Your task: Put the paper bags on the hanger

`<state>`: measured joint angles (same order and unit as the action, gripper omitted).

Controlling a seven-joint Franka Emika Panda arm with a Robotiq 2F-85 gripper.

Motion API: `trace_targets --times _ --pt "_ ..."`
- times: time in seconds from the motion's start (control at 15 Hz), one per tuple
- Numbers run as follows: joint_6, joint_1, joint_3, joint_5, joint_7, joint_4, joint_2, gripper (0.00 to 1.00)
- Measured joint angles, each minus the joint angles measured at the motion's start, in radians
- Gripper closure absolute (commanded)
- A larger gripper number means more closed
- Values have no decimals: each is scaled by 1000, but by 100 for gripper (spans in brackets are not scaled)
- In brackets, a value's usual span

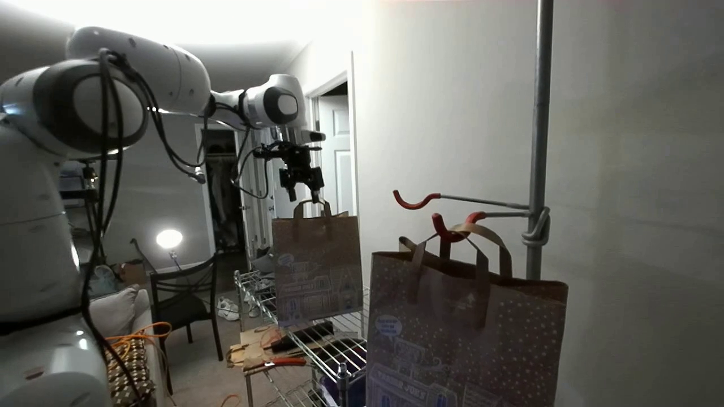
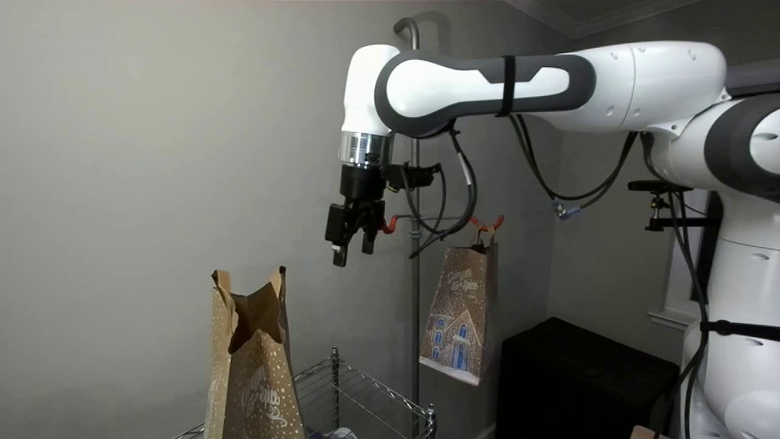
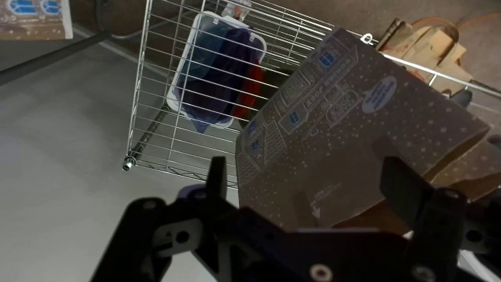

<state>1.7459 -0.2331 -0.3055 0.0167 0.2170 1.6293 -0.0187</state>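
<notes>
Smoothly now: the pincer (image 2: 353, 256), gaping with nothing caught, should shift across and sink over the handles of the paper bag (image 2: 256, 384) on the wire shelf (image 2: 384, 387), pinch them squarely (not the rim), then seek the free prong of the hanger (image 1: 413, 206) beside the hung bag (image 1: 466, 345).

Both bags (image 1: 318, 268) (image 1: 466, 339) in every view

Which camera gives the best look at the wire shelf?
The wrist view: it looks down across the wire shelf, though a paper bag hides some. Both exterior views show it at a shallower slant, partly hidden.
</notes>
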Motion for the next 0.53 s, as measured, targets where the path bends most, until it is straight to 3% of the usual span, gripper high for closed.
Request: trace_targets --times 0.13,0.33,0.53 --pt "-7 -23 -4 1 88 -89 87 0" --pt "-69 -62 -4 0 97 -210 182 0" --pt "-90 -72 -4 0 97 -254 208 0"
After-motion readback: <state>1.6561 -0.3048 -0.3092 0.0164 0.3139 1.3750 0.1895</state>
